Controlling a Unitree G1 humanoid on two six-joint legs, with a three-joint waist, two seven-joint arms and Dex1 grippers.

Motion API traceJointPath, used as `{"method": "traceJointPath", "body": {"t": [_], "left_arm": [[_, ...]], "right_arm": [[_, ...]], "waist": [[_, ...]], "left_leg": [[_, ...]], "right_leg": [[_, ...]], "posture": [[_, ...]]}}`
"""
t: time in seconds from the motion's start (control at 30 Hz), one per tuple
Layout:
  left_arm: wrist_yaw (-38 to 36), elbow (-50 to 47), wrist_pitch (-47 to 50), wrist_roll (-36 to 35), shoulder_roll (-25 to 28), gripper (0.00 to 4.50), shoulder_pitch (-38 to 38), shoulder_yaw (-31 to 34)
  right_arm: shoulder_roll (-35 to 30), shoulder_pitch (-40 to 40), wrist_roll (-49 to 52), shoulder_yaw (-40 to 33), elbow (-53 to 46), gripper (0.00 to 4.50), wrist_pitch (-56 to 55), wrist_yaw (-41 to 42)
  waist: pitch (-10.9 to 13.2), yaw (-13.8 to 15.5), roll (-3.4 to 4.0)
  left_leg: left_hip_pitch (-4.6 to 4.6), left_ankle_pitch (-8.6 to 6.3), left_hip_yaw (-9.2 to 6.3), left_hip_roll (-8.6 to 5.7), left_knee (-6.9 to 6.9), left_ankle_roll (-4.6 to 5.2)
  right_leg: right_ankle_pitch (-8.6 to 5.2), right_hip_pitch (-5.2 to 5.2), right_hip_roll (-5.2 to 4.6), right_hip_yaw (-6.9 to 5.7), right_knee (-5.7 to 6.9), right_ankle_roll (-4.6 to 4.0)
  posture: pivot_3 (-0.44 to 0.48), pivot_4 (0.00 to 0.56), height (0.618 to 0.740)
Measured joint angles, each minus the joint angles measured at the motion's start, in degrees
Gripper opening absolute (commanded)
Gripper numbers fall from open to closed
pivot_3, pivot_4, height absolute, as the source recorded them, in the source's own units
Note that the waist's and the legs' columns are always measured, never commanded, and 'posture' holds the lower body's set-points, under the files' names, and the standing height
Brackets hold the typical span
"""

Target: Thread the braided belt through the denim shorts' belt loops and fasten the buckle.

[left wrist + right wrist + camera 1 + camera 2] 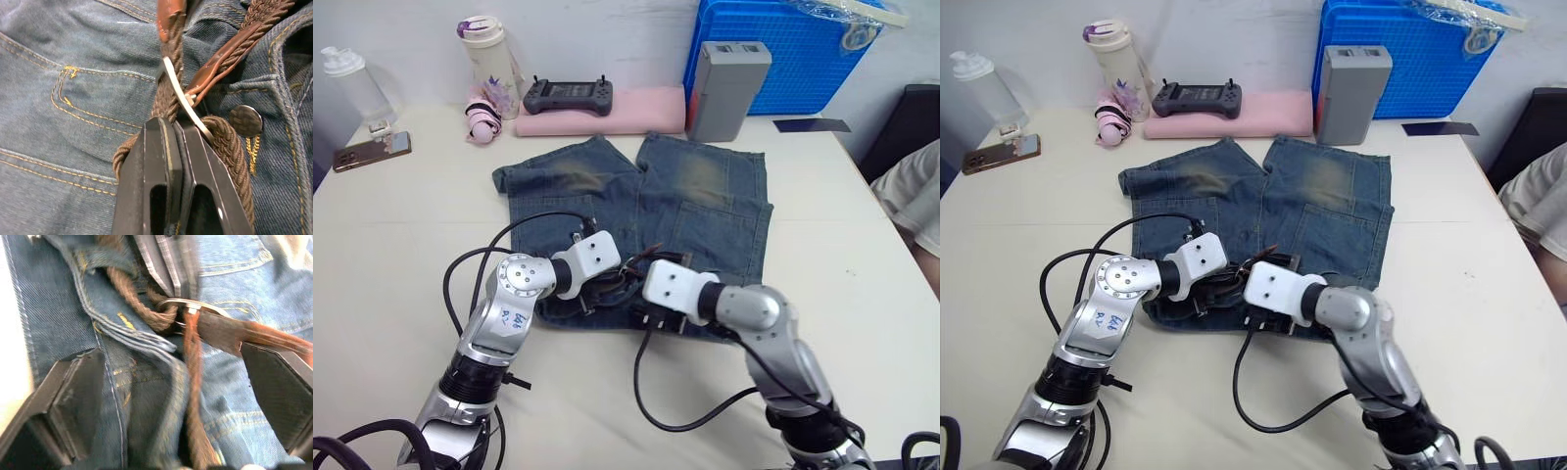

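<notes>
The denim shorts (705, 196) lie flat mid-table, waistband toward me. The dark brown braided belt (225, 142) bunches at the waistband beside a metal button (246, 120). Its silvery buckle (183, 100) sits on a tan leather tab, with a belt strand running through it. My left gripper (172, 128) is shut on the braided belt right at the buckle. My right gripper (171, 396) is open, its fingers (63, 401) straddling the waistband and belt just short of the buckle (188, 306). A stitched belt loop (129, 328) lies beside it. Both grippers meet over the waistband (626, 294).
At the back are a blue crate (783, 49), a grey box (726, 88) and a pink pad (607, 113) holding a black controller (566, 95). A tumbler (489, 64), a clear bottle (352, 83) and a phone (372, 150) stand back left. A person's leg (915, 196) is at the right edge.
</notes>
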Motion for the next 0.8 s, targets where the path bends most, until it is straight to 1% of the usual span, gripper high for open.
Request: {"method": "traceJointPath", "body": {"t": [0.13,0.2,0.27,0.33,0.43,0.6,0.7,0.8], "left_arm": [[1.0,1.2,-1.3,-1.2,-0.1,0.00,0.0,-0.2],[1.4,1.4,-1.8,-1.2,-0.1,0.00,0.0,-0.4],[2.1,1.6,-2.6,-1.2,-0.1,0.00,0.0,-1.1],[2.6,1.8,-3.5,-1.2,0.0,0.00,0.0,-1.6],[3.5,2.8,-4.9,-1.1,0.1,0.00,-0.7,-2.4],[4.2,3.1,-6.2,-0.7,0.9,0.00,-1.1,-3.6],[4.8,3.1,-7.0,-0.5,1.3,0.00,-1.2,-4.3],[5.2,3.1,-7.4,-0.4,1.8,0.00,-1.2,-4.6]], "right_arm": [[-2.2,-3.0,7.2,-6.0,-2.2,4.40,7.7,1.5],[-3.8,-5.1,9.5,-7.6,-2.1,4.40,8.5,1.2],[-8.6,-7.1,9.5,-6.6,-0.3,4.40,4.0,-0.5],[-12.6,-7.4,7.7,-3.5,2.6,4.40,-3.0,-3.0],[-14.6,-7.2,5.0,1.7,7.4,4.40,-12.0,-6.6],[-15.1,-7.6,2.4,4.8,10.5,4.40,-19.6,-10.2],[-15.1,-7.9,1.1,6.1,11.0,3.63,-22.3,-11.4],[-15.1,-7.8,0.1,7.0,12.3,2.16,-23.6,-11.8]], "waist": [[0.0,0.1,0.00],[0.0,0.1,0.01],[0.0,0.1,0.01],[0.0,0.1,-0.02],[0.0,0.1,-0.02],[0.0,0.1,-0.02],[0.0,0.1,-0.02],[0.0,0.1,-0.02]], "left_leg": [[0.02,-0.01,0.00,-0.02,0.00,0.01],[0.02,0.00,0.00,-0.05,0.00,0.02],[0.03,0.00,0.00,-0.09,0.00,0.04],[0.04,0.00,0.01,-0.10,0.00,0.05],[0.04,0.01,0.04,-0.11,0.00,0.04],[0.03,0.03,0.05,-0.10,0.00,0.06],[0.03,0.03,0.03,-0.10,0.00,0.06],[0.03,0.04,0.04,-0.10,0.00,0.06]], "right_leg": [[0.01,0.02,-0.02,0.00,-0.03,0.00],[0.01,0.03,-0.04,0.00,-0.04,0.01],[0.01,0.04,-0.07,0.00,-0.09,0.01],[0.01,0.05,-0.08,-0.01,-0.12,0.02],[0.02,0.05,-0.08,-0.01,-0.11,0.03],[0.03,0.05,-0.08,-0.01,-0.12,0.05],[0.03,0.05,-0.08,-0.02,-0.12,0.05],[0.04,0.06,-0.09,-0.02,-0.12,0.06]], "posture": [[0.000,0.150,0.728],[0.000,0.150,0.728],[0.000,0.150,0.728],[0.000,0.150,0.728],[0.000,0.150,0.728],[0.000,0.150,0.728],[0.000,0.150,0.728],[0.000,0.150,0.728]]}}
